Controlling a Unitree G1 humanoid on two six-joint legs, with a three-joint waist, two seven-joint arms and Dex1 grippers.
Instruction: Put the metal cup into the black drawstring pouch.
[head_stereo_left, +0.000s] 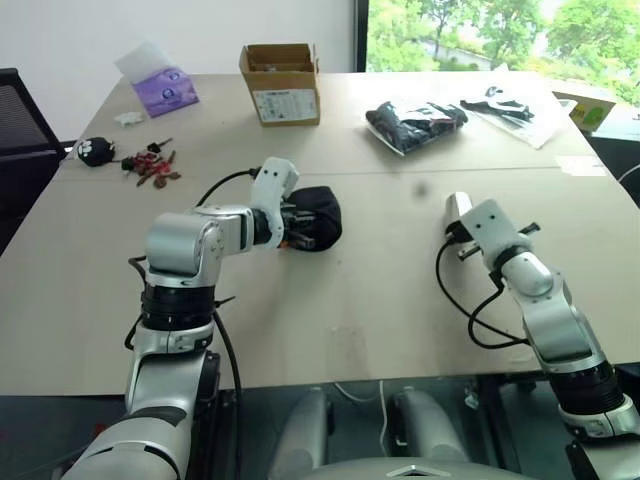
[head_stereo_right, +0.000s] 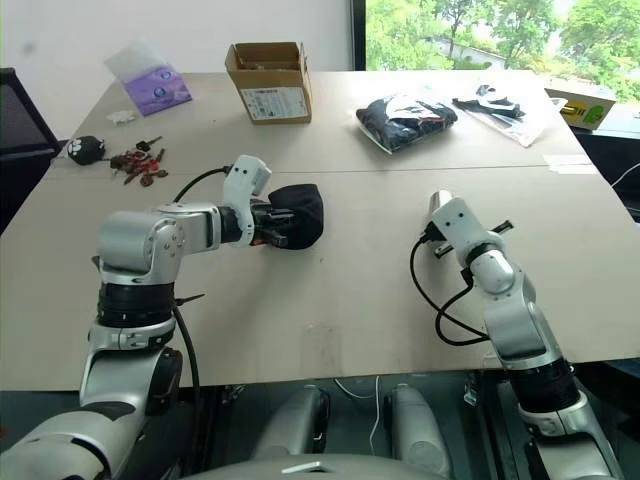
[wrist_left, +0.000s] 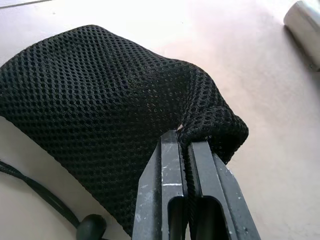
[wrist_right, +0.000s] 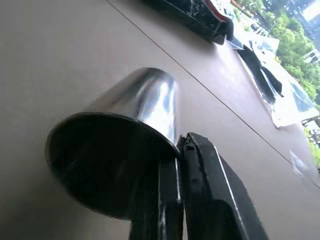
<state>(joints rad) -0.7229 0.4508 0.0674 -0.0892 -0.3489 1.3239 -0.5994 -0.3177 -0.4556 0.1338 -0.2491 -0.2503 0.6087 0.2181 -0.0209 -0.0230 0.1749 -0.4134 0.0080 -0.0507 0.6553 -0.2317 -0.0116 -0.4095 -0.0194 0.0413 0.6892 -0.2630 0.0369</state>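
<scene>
The black drawstring pouch (head_stereo_left: 318, 215) is a mesh bag lying on the table left of centre. My left gripper (wrist_left: 184, 137) is shut on a fold of its fabric at the near edge, and a black cord (wrist_left: 35, 192) trails beside it. The metal cup (wrist_right: 135, 100), a shiny steel tumbler, lies tilted on the table at the right with its open mouth toward my right wrist. My right gripper (wrist_right: 179, 145) is shut on the cup's rim, one finger inside and one outside. From the head the cup (head_stereo_left: 458, 205) shows just beyond the right wrist, well apart from the pouch.
A cardboard box (head_stereo_left: 281, 84) stands at the back centre. A clear bag of black items (head_stereo_left: 415, 124) and a second clear bag (head_stereo_left: 505, 108) lie back right. A purple tissue pack (head_stereo_left: 165, 90) and keys (head_stereo_left: 150, 165) sit back left.
</scene>
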